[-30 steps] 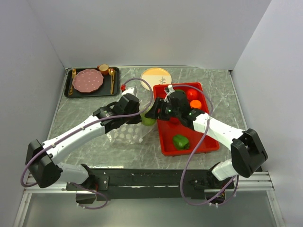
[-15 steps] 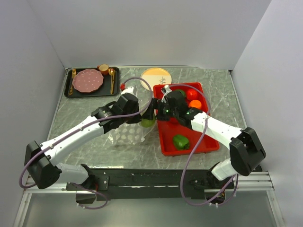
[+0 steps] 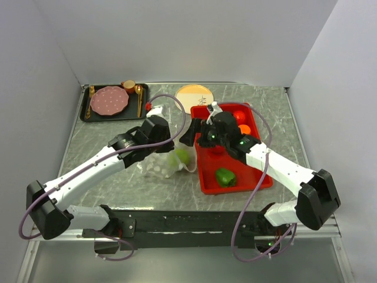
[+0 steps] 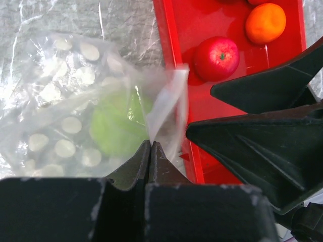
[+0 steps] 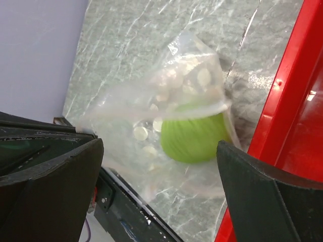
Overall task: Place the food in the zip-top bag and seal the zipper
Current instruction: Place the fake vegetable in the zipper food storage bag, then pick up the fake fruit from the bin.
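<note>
Zip-top bag (image 4: 60, 96) blurs light green food (image 4: 118, 126) inside; left gripper (image 4: 150, 147) pinches its edge; right gripper (image 5: 159, 148) gapes.

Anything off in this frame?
Nothing spilled or broken. The zip-top bag hangs crumpled above the table beside the red tray, pinched at one edge by the left gripper. The light green fruit sits right at its mouth.
</note>
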`<state>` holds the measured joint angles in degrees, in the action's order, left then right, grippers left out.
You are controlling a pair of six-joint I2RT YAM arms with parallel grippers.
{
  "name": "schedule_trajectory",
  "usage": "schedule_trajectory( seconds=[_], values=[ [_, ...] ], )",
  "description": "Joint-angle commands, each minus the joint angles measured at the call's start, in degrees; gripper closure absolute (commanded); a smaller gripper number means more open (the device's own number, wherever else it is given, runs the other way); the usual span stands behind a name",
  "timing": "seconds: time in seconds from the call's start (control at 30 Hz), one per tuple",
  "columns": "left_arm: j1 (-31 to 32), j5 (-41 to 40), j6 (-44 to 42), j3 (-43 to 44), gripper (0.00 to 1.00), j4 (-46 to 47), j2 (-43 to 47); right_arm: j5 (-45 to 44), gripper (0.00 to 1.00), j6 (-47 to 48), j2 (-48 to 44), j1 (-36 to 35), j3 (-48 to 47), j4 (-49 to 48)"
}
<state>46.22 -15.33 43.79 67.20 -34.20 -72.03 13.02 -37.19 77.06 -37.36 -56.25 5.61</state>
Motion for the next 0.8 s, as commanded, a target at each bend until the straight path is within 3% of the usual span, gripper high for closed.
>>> schedule_trajectory(
  seconds=[0.0, 0.33, 0.47, 0.77],
  values=[
    [-0.07, -1.10, 0.07, 1.97, 0.99, 0.53, 1.89, -1.23, 0.00, 0.45, -1.82, -0.25, -1.50, -0.95],
    [-0.51, -5.23, 1.91, 6.80, 0.99, -3.50, 2.95, -12.48, 0.00, 0.27, -12.10, 0.27, 3.07, 3.26],
    [-1.04, -10.33, 3.41, 8.74, 0.97, -5.71, 3.91, -15.03, 0.00, 0.01, -15.53, 0.45, 6.31, 4.41],
    [-3.33, -6.20, 4.90, 5.57, 0.99, -5.79, 2.06, -20.57, 0.00, -1.13, -18.52, 6.24, 8.87, 12.57]
  ],
)
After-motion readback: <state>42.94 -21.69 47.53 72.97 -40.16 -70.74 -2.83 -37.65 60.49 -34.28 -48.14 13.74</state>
